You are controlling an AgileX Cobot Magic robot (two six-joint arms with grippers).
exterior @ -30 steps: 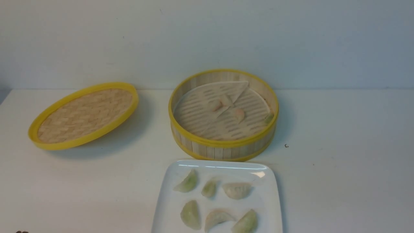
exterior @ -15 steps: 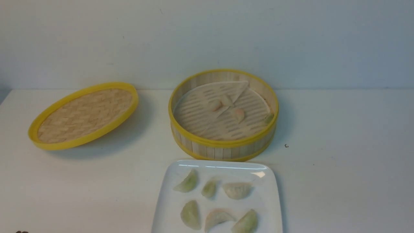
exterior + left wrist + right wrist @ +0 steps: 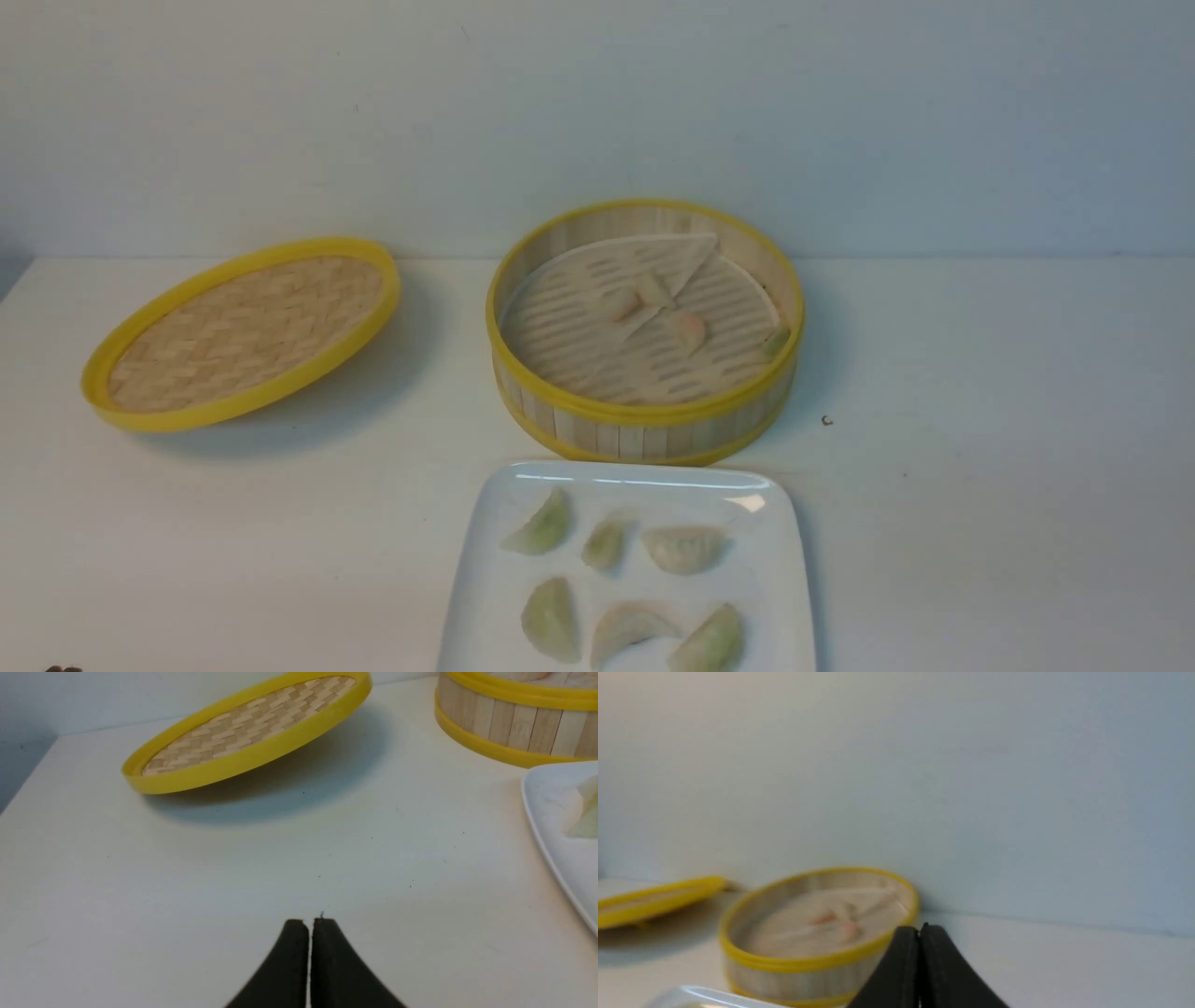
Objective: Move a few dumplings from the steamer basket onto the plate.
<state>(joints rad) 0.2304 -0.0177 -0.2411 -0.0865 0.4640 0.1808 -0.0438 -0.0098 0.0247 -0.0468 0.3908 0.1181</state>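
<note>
steamer basket (image 3: 644,425) sits center frame with three dumplings (image 3: 688,329) left on its liner, maybe a fourth half hidden under the liner's fold; plate (image 3: 485,597) at bottom center carries six more. they look soft, light and slick, so pinch each gently across the plump belly, not the thin pleats. left gripper (image 3: 309,926) and right gripper (image 3: 919,933) are both closed, empty.

I see open counter (image 3: 980,467) at frame right; the lid (image 3: 243,331) blocks upper left, the steamer basket (image 3: 644,425) stands behind the plate (image 3: 485,579).
</note>
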